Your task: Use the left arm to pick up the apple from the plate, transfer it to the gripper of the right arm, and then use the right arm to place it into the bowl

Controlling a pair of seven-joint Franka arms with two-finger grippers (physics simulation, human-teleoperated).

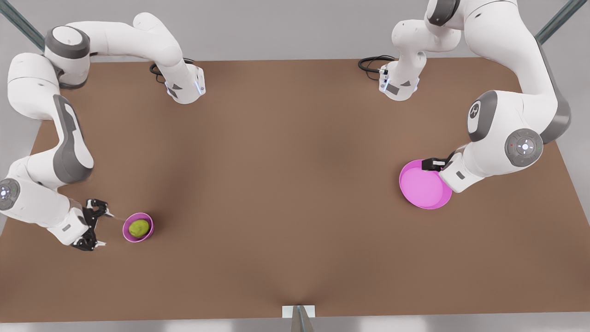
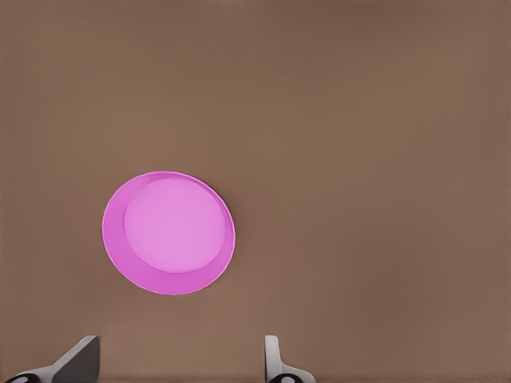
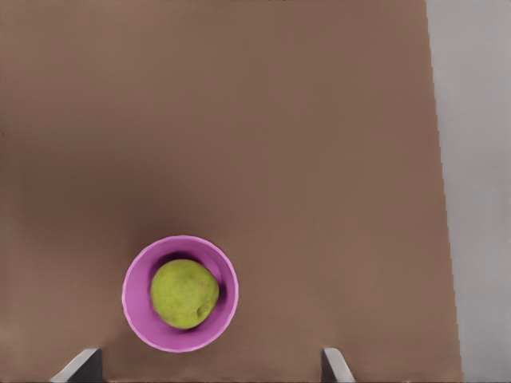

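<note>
A brown table (image 1: 286, 184) spans the scene. Black cables (image 1: 371, 62) lie coiled on its far edge. A small white bracket (image 1: 298, 311) sits at the near edge. Grey metal struts (image 1: 557, 18) cross the upper corners.

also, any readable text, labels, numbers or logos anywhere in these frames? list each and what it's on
No readable words or numbers.
Round emblem on a grey joint cover of the left arm at the front view's right: a mark, no legible letters.
Small dark patches on both arm bases: too small to read.
Plate, bowl, apple, table: unmarked.
</note>
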